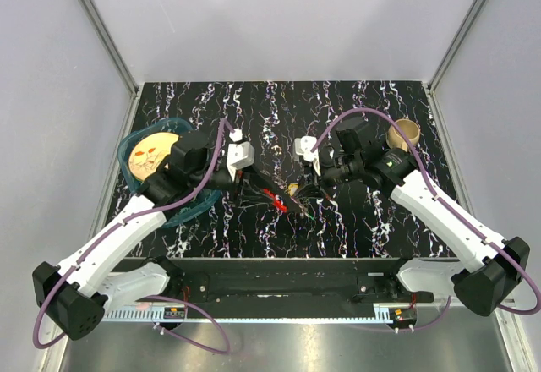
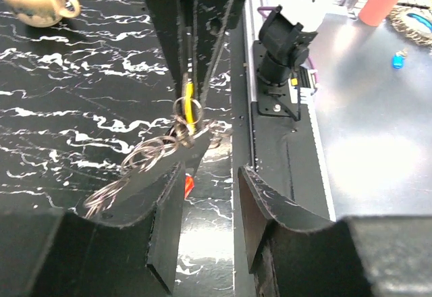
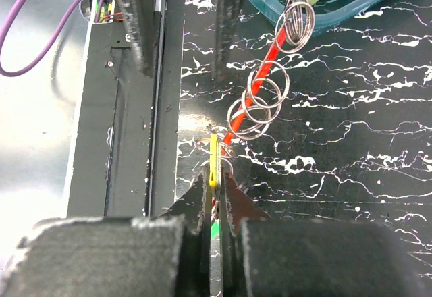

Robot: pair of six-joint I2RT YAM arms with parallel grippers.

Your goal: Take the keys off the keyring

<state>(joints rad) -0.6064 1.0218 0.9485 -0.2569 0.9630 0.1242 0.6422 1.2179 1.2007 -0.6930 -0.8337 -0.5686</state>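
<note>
The keyring is a chain of grey metal rings (image 3: pixel 263 98) with a red piece (image 3: pixel 260 81) along it, stretched high over the black marbled table between the two grippers. My right gripper (image 3: pixel 214 179) is shut on a yellow key (image 3: pixel 213 162) at the near end of the chain. A green bit (image 3: pixel 214 229) shows below its jaws. In the left wrist view the rings (image 2: pixel 145 155) lie across the top of my left finger (image 2: pixel 162 229). The yellow key (image 2: pixel 190 104) and red piece (image 2: pixel 189 187) lie beyond. My left gripper (image 2: pixel 209 196) is open, with nothing between its fingers. From above, both grippers (image 1: pixel 252 184) (image 1: pixel 297 190) meet at mid-table.
A teal bowl (image 1: pixel 135 139) with a plate in it stands at the left, under the left arm. A tan mug (image 1: pixel 404 134) stands at the back right. The table's near edge with its black rail (image 1: pixel 279 283) runs well behind the grippers.
</note>
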